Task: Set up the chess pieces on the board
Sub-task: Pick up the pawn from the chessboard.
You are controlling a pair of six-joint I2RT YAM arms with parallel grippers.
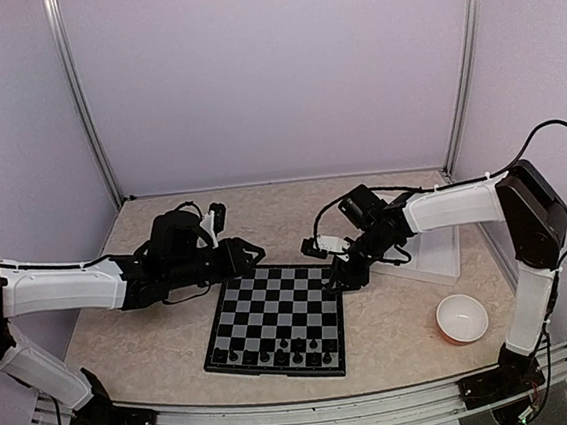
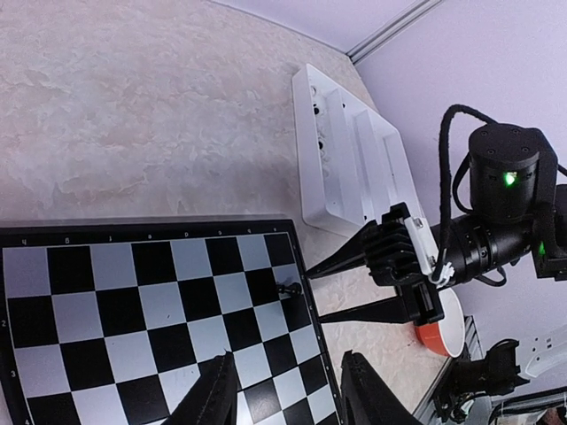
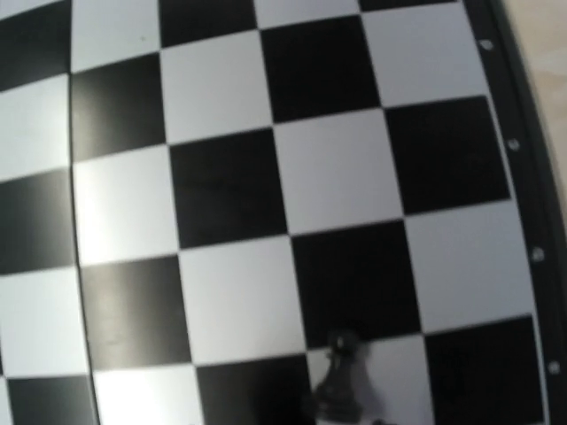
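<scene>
The board [image 1: 274, 319] lies flat in the middle of the bench [image 1: 145, 336], low in the overhead view. A row of black chess pieces [image 1: 280, 355] stands along its bottom edge.

The right claw [image 2: 312, 294] reaches in over the board's upper right corner. From the left wrist camera its two dark fingers stand well apart and hold nothing. A single black pawn [image 2: 288, 289] lies on its side on a square by the board's right border, just off the fingertips and not between them. The right wrist view shows the same pawn at the bottom of the frame, a little blurred.

The left claw [image 1: 255, 250] hovers at the board's upper left corner. It is open too, with bare squares showing between its fingers.

A white compartment tray [image 1: 434, 258] lies to the right of the board. An orange bowl [image 1: 461, 318] with a white inside sits below it.
</scene>
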